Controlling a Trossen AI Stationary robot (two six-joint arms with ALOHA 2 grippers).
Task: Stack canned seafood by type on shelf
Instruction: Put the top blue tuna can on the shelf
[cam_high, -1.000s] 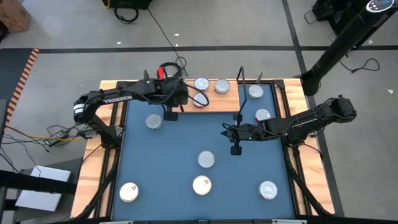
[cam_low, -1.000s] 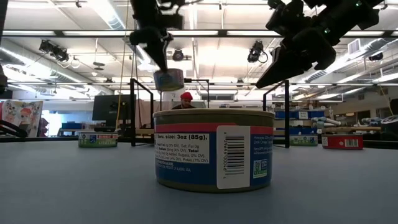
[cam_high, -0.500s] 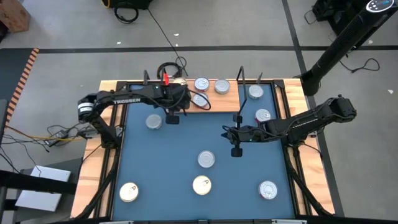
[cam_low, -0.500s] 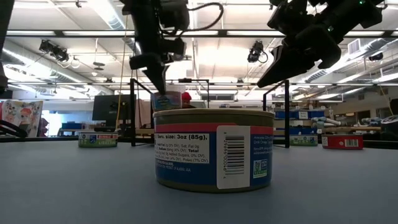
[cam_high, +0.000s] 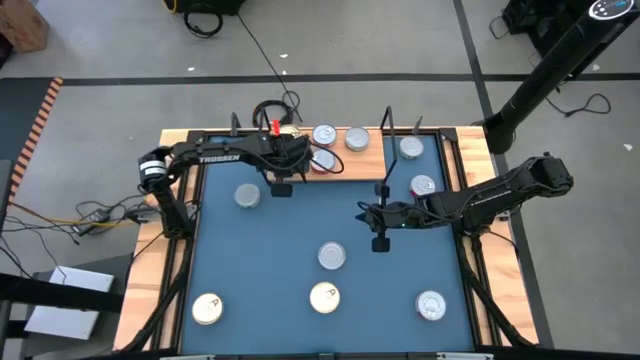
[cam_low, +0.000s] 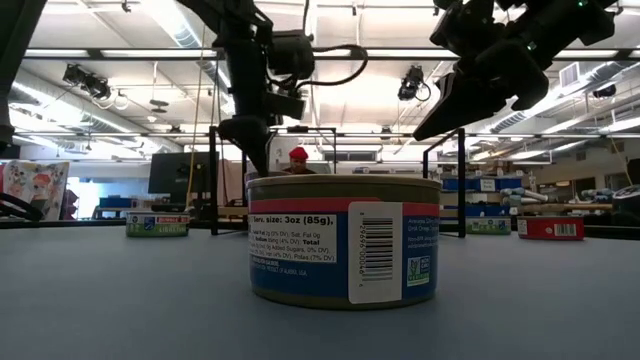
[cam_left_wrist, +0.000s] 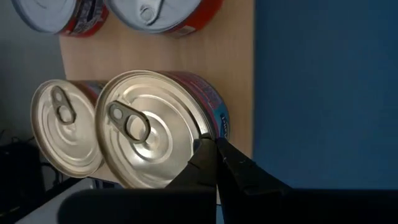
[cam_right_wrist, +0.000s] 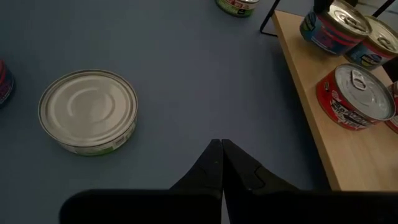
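Presently, item: canned seafood, small flat round tins with pull-tab lids. The left gripper (cam_left_wrist: 214, 152) is reaching over the front edge of the shelf (cam_high: 360, 165), its jaws pressed tight together on the rim of a silver-topped tin (cam_left_wrist: 152, 127), which is resting on the light-wood board just beside a matching neighbour tin (cam_left_wrist: 62, 124). Two red-sided tins (cam_left_wrist: 174, 12) are sitting farther along the same board. The right gripper (cam_high: 379, 240) is hovering above the blue table (cam_high: 270, 250), jaws closed and carrying nothing, with an upturned tin (cam_right_wrist: 88, 111) lying near it. Loose stock is lying well apart on the table: two gold-topped tins (cam_high: 324, 297) and several silver ones, including the centre tin (cam_high: 332, 256). Handling, as judged: each tin is looking rigid, compact and moderately heavy for its bulk, with smooth metal walls that are likely slippery; a pinch on the raised rim is working as a hold, though a grasp across the full width would be steadying it better against swinging. Stacking is demanding level placement, since a lid's rim is offering only a narrow seat. Contents: all tins are appearing sealed, so what is inside is not showing.
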